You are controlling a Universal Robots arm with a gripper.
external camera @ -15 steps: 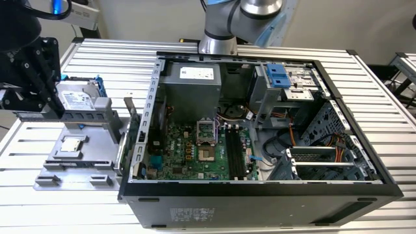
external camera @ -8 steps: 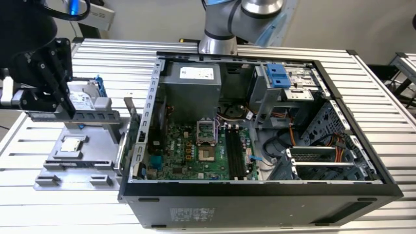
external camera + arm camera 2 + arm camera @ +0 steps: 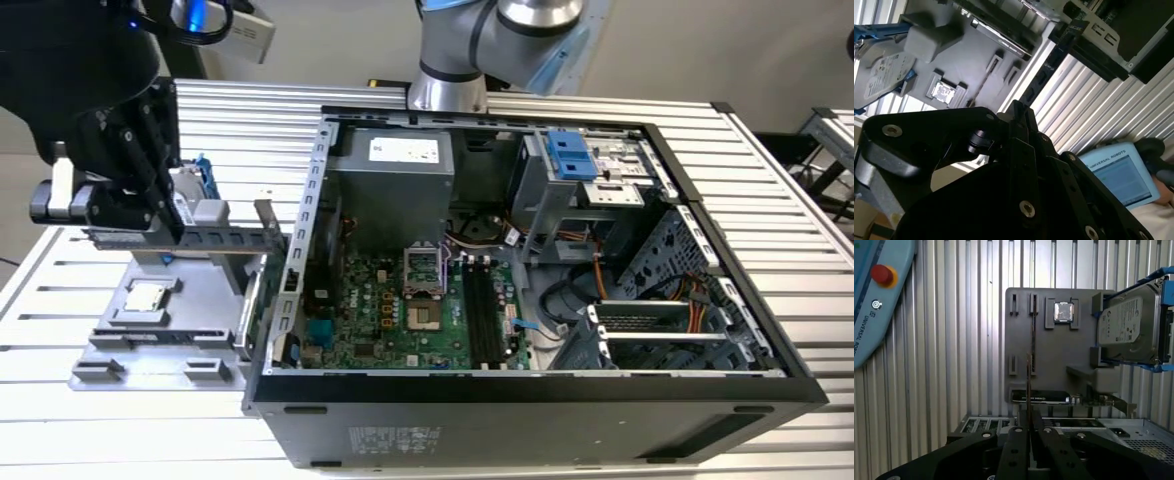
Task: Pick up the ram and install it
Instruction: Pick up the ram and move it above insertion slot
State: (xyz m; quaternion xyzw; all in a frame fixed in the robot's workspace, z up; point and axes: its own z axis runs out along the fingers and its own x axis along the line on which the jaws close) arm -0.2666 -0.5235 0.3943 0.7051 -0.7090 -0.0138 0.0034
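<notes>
One gripper (image 3: 1029, 419) at the exterior view's left, hanging over the one grey tray (image 3: 160, 345), fingers pinching one ram (image 3: 1028, 385) edge-on above it. Tray's also got one hard drive (image 3: 1126, 327) and one chip (image 3: 1064, 311). One open PC case (image 3: 534, 395) sits on the right.

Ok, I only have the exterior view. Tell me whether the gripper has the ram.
Observer: Yes. In the first wrist view the gripper is shut on the ram, which shows edge-on as a thin strip.
Operator: Check the ram's place on the tray.
Observer: On the grey tray, one pair of small holders looks empty, but the pair beside it still holds another ram.
Operator: Report anything else near the table.
Observer: A blue pendant with a red button is by the slatted table. Whether it rests on it, I can't tell.
</notes>
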